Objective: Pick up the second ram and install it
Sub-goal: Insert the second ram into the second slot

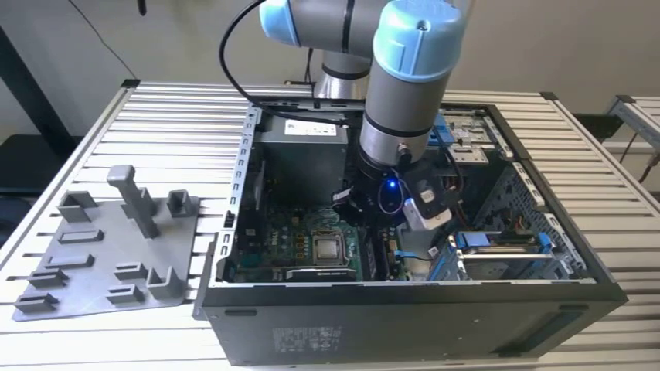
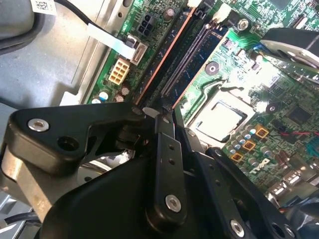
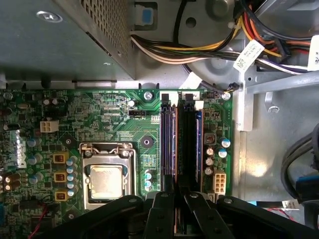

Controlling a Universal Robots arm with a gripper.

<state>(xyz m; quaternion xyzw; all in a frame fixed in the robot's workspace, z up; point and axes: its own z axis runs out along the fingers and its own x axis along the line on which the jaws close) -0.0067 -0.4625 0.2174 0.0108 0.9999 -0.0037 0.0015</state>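
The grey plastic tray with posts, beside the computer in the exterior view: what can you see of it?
The flat grey plastic tray looks matt and moulded in one piece. One tall post and several low blocks and brackets stand up from it, and I see nothing held in them. It lies flat on the pale slatted metal table, at the exterior view's left of the open black computer case, one corner close to the case.

Matt black plastic fingers; slatted metal table
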